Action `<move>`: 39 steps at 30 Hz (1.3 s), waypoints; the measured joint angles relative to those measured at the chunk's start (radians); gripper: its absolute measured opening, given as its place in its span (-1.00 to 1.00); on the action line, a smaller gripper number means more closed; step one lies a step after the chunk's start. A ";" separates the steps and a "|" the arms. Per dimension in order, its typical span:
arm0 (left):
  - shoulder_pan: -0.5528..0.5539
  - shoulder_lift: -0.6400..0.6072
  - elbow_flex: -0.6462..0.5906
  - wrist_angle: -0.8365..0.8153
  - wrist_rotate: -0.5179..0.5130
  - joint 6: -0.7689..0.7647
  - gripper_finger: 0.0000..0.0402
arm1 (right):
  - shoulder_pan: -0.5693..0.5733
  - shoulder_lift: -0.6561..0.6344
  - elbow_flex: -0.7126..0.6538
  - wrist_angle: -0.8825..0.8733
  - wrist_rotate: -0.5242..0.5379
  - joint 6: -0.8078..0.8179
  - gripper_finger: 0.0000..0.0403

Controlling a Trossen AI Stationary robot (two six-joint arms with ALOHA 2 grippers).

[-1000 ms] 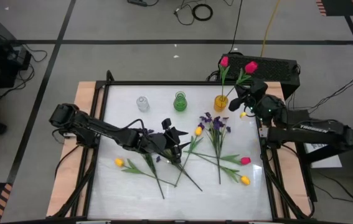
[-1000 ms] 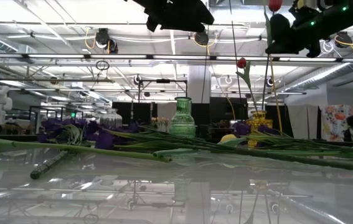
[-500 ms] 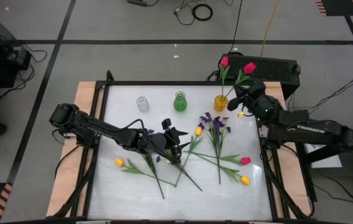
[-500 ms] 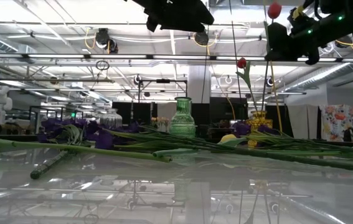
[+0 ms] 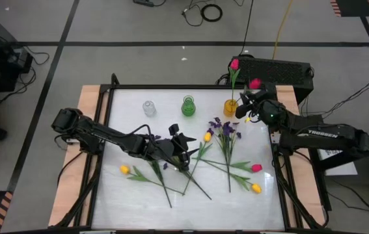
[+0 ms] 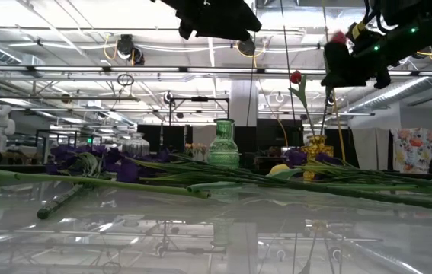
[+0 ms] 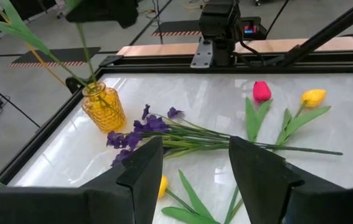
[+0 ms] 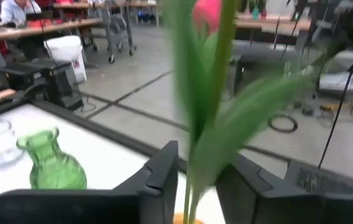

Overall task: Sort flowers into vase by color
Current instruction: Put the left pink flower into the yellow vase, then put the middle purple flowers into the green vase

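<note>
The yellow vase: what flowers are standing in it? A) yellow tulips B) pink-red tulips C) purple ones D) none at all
B: two pink-red tulips stand with their stems in the yellow vase, one of them right at the right gripper; the purple and yellow flowers lie flat on the table.

Left gripper (image 7: 195, 163) fingers parted, nothing between them. Beyond: amber vase (image 7: 103, 107) holding green stems, purple blossoms (image 7: 140, 129) lying beside it, pink tulip (image 7: 261, 91), yellow tulip (image 7: 314, 97) on the white table (image 7: 195, 93).
</note>
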 joint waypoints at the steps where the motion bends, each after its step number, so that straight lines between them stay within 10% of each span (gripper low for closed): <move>1: 0.000 0.000 0.000 -0.003 0.000 0.000 -0.04 | 0.001 -0.003 0.000 -0.024 -0.003 0.016 -0.49; 19: 0.003 0.000 0.000 -0.025 0.000 -0.001 -0.04 | 0.001 -0.166 0.115 -0.493 -0.209 0.214 0.31; 39: 0.003 0.000 0.000 -0.026 0.000 -0.015 -0.04 | 0.109 -0.310 0.289 -1.079 -0.445 0.391 0.27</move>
